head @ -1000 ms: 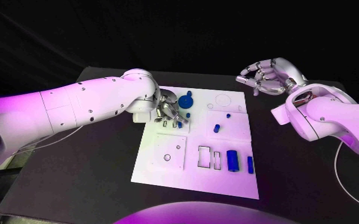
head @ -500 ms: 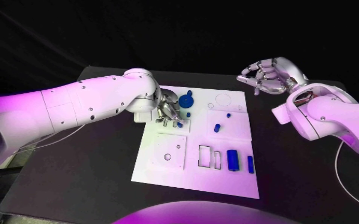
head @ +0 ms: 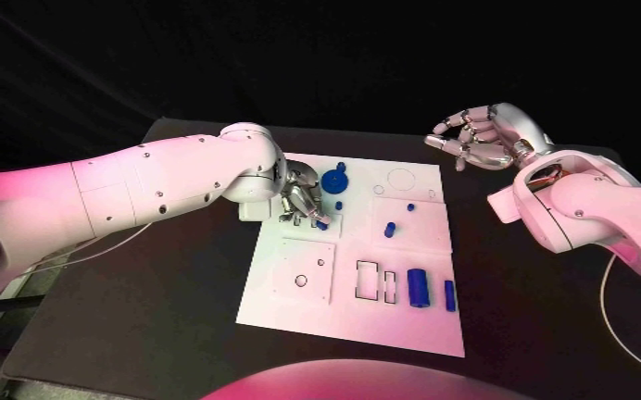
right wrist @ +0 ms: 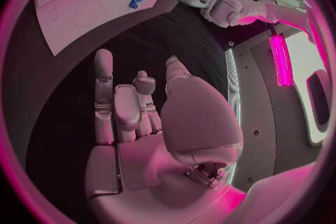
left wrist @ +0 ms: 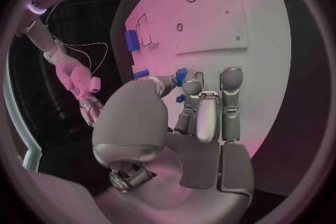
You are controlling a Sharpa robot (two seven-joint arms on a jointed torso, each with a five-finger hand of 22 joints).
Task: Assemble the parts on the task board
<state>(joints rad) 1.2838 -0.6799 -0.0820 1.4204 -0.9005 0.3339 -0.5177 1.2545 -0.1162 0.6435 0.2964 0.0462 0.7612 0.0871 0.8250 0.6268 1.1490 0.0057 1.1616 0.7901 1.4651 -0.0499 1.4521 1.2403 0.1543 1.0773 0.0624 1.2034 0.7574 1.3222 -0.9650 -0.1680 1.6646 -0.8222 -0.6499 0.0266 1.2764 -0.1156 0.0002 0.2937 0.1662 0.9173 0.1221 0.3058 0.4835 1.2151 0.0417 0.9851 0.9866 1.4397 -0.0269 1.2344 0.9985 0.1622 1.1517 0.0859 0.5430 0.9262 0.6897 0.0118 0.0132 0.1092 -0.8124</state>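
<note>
Black table, white flat task board: assembly only begun.
Left hand pinches a small blue part; right hand empty, fingers curled; blue parts lie loose.

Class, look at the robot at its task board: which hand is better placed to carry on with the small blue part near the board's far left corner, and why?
The left hand. Its fingers are already over the task board, pinching a small blue part. The right hand is raised off beyond the board's far right corner, holding nothing.
</note>
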